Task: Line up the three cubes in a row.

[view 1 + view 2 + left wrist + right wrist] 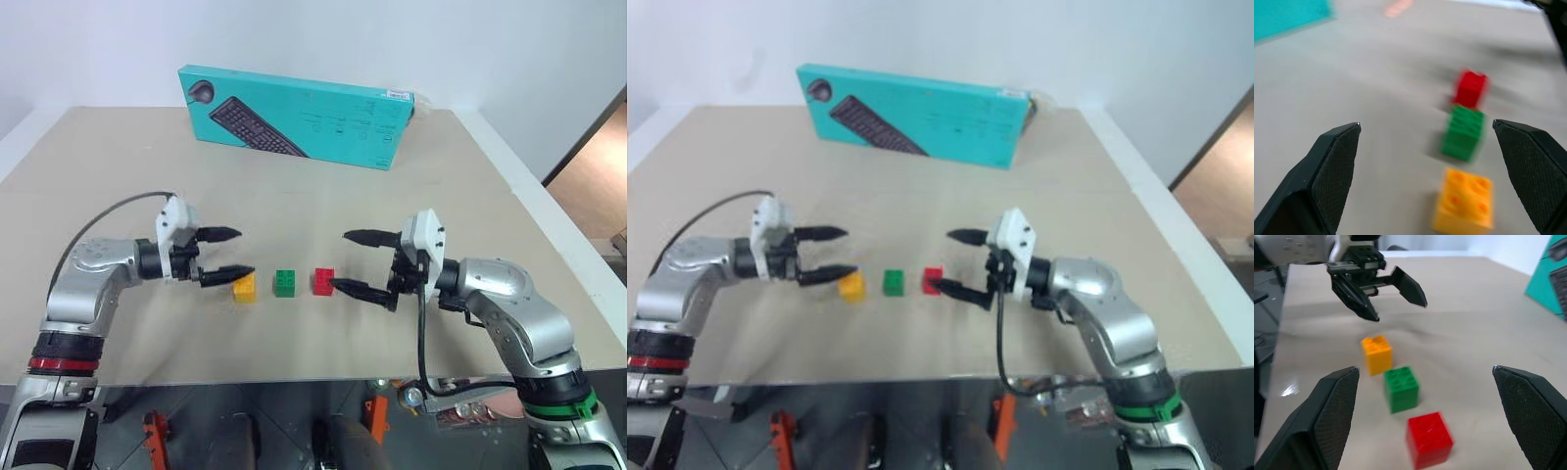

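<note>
Glossy plastic cubes (284, 283), matt table (294, 196)

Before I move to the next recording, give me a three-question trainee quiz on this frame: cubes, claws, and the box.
1. Multiple choice: which cube sits in the middle of the row? A) yellow cube B) green cube C) red cube
2. True or false: the left claw is clamped on the yellow cube.
3. Short answer: where does the teal keyboard box stand relative to the cubes on the table?

Key
1. B, the green cube lies between yellow and red.
2. False. Both the left claw and the right claw are open and hold nothing; the cubes rest on the table.
3. At the far side of the table, well behind the row.
</note>
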You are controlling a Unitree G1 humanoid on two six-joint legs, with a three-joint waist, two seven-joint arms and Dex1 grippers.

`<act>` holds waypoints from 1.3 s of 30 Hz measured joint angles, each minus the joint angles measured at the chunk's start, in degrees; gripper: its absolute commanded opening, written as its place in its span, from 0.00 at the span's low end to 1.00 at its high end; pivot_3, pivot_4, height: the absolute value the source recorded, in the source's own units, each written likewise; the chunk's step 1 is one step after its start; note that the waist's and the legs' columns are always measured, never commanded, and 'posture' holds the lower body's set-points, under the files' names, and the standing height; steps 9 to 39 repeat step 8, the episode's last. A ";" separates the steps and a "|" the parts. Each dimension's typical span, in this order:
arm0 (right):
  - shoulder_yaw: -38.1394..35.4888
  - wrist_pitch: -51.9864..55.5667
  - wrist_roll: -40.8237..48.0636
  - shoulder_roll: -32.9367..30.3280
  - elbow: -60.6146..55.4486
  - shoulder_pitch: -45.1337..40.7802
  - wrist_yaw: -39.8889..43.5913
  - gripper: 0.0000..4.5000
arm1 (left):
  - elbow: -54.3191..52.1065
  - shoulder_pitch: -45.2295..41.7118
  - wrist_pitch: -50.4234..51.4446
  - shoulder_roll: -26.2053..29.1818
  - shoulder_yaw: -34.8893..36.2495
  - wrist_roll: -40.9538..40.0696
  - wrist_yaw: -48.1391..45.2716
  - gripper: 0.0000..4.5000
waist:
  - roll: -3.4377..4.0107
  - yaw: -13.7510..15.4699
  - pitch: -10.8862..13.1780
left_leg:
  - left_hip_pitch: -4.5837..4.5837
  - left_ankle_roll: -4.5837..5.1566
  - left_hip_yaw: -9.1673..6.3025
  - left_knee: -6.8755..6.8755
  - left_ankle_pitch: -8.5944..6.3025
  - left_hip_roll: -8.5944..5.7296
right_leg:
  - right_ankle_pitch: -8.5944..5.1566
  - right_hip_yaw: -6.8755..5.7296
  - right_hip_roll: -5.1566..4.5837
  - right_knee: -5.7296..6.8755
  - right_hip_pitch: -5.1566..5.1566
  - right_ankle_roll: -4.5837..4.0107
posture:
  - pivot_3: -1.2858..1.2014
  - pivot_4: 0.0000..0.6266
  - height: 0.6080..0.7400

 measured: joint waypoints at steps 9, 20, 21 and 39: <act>0.49 -6.17 -6.30 5.38 15.74 -4.96 -3.05 1.00 | 7.08 -0.01 -7.14 -7.76 -0.29 7.22 15.88 1.00 | 0.00 0.04 0.00 | -0.08 0.01 0.06 -0.08 0.01 -0.03 | 0.05 0.15 0.01 -0.01 -0.08 0.09 | 0.52 0.24 1.00; 0.49 -6.17 -6.30 5.38 15.74 -4.96 -3.05 1.00 | 7.08 -0.01 -7.14 -7.76 -0.29 7.22 15.88 1.00 | 0.00 0.04 0.00 | -0.08 0.01 0.06 -0.08 0.01 -0.03 | 0.05 0.15 0.01 -0.01 -0.08 0.09 | 0.52 0.24 1.00; 0.49 -6.17 -6.30 5.38 15.74 -4.96 -3.05 1.00 | 7.08 -0.01 -7.14 -7.76 -0.29 7.22 15.88 1.00 | 0.00 0.04 0.00 | -0.08 0.01 0.06 -0.08 0.01 -0.03 | 0.05 0.15 0.01 -0.01 -0.08 0.09 | 0.52 0.24 1.00; 0.49 -6.17 -6.30 5.38 15.74 -4.96 -3.05 1.00 | 7.08 -0.01 -7.14 -7.76 -0.29 7.22 15.88 1.00 | 0.00 0.04 0.00 | -0.08 0.01 0.06 -0.08 0.01 -0.03 | 0.05 0.15 0.01 -0.01 -0.08 0.09 | 0.52 0.24 1.00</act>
